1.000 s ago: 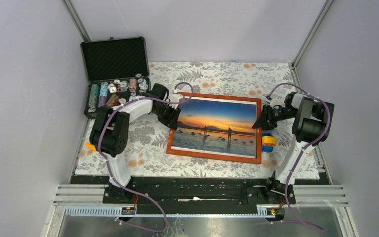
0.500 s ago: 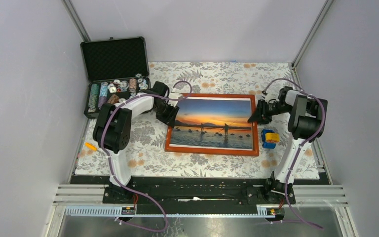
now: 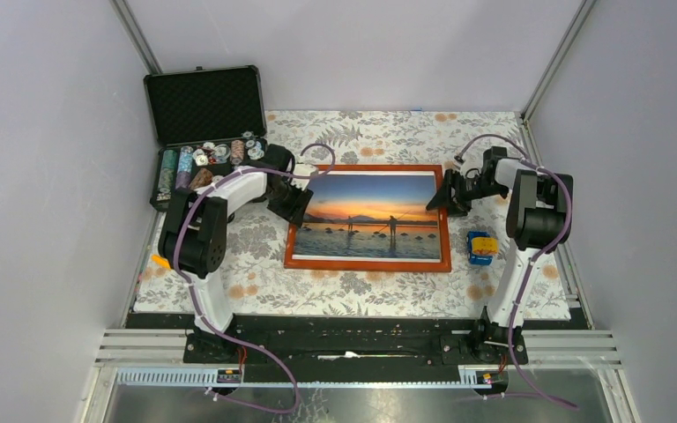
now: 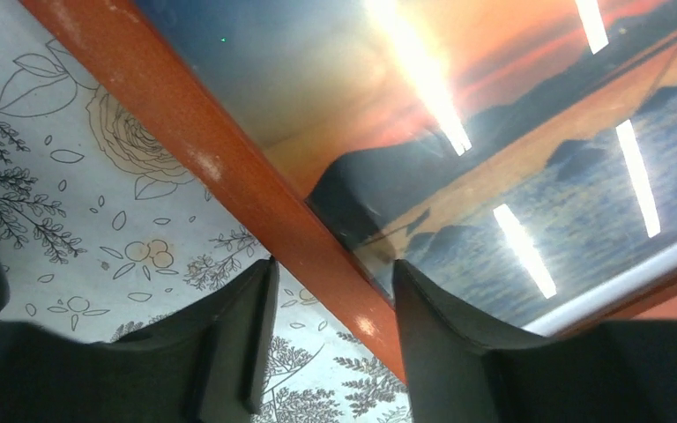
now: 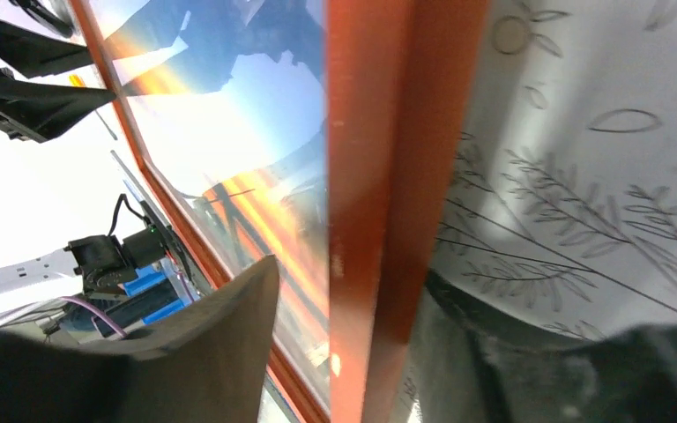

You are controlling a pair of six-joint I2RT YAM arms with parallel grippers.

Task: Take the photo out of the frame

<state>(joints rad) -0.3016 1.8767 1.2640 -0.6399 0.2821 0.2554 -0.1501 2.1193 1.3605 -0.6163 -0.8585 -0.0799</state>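
The orange-red frame is at mid table, face up, with the sunset photo still behind its glass. My left gripper is opening around the frame's left rail; in the left wrist view the rail runs between the two fingers, with the photo beyond. My right gripper is opening around the right rail near its middle; in the right wrist view one finger lies on the glass side and the other behind the rail. The photo shows reflections. The frame's back is hidden.
An open black case with poker chips stands at the far left. A blue and yellow object lies right of the frame. A small orange item lies at the cloth's left edge. A floral cloth covers the table.
Both grippers moved left and away from the bases with the frame between them. The frame shifted left and now looks shorter front to back, and squarer to the table.
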